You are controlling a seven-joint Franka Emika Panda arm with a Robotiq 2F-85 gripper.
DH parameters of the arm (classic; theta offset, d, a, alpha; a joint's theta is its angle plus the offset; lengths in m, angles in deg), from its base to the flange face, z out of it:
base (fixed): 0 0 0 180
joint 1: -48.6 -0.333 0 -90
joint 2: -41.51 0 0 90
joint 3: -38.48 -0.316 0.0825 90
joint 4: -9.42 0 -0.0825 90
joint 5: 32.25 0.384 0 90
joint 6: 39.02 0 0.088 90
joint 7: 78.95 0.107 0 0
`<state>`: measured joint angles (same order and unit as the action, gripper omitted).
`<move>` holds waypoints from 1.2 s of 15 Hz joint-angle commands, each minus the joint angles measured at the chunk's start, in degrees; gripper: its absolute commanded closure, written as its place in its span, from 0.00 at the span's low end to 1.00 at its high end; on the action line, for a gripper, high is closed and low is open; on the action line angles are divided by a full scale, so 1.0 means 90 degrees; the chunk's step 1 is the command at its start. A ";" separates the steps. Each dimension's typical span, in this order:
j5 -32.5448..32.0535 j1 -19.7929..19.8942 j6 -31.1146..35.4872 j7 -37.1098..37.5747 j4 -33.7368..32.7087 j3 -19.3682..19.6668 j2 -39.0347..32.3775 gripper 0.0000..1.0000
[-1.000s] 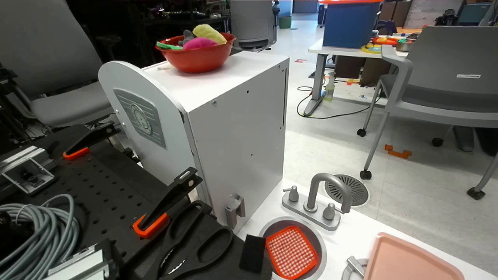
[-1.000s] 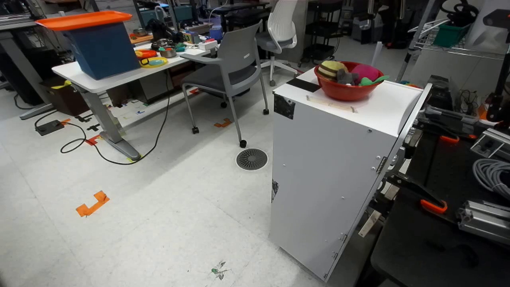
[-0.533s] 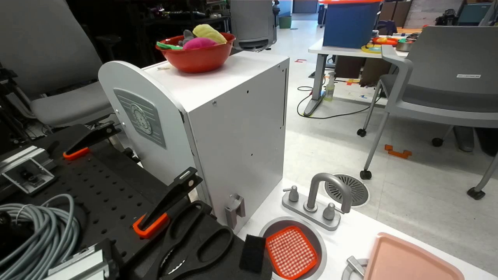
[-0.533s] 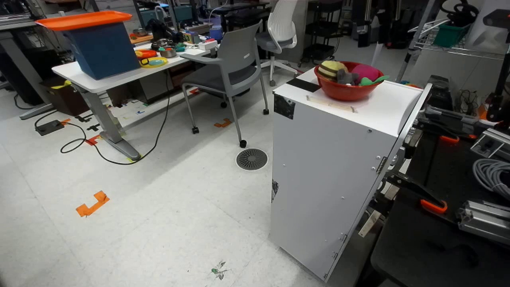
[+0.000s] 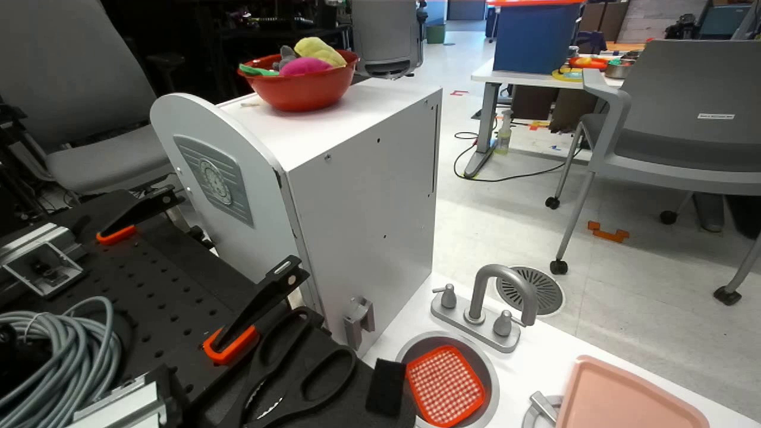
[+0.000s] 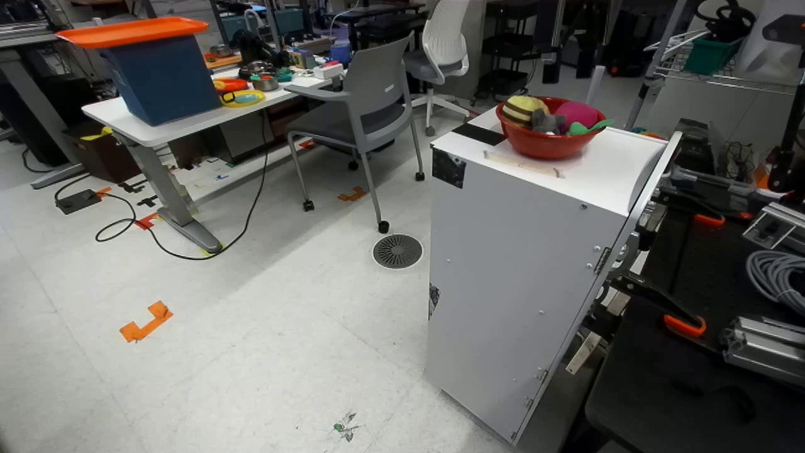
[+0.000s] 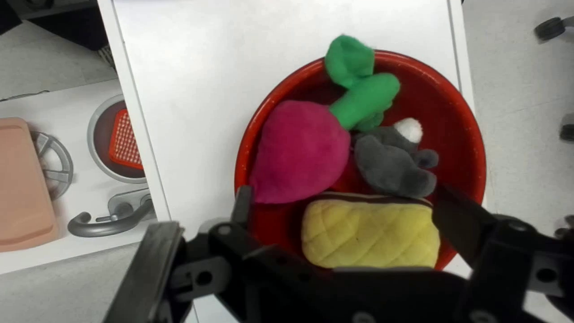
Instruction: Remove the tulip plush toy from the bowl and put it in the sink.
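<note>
The tulip plush toy, with a magenta head and green stem and leaves, lies in the red bowl. Its leaf overhangs the rim. The toy shows in both exterior views, as does the bowl. My gripper is open and empty above the bowl, its fingers either side of the yellow toy in the wrist view. In an exterior view the fingers hang above and behind the bowl. The sink is a grey round basin holding an orange-red gridded basket.
A yellow plush and a grey plush share the bowl. The bowl stands on a tall white cabinet. Lower down are a grey faucet beside the sink and a pink tray. Black clamps hold the cabinet side.
In an exterior view my gripper has come down from the top edge and moved left, closer over the bowl. The bowl and toys have not moved.
</note>
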<state>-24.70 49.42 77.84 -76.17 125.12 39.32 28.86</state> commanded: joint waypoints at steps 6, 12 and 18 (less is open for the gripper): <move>-0.0042 -0.0070 -0.0283 -0.0195 -0.0462 -0.0165 -0.0598 0.00; -0.0203 -0.0223 -0.0843 -0.0177 -0.0705 -0.0228 -0.0841 0.00; -0.0268 -0.0255 -0.1080 -0.0136 -0.0789 -0.0216 -0.0899 0.00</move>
<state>-26.37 47.14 70.40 -77.30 119.89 37.55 21.59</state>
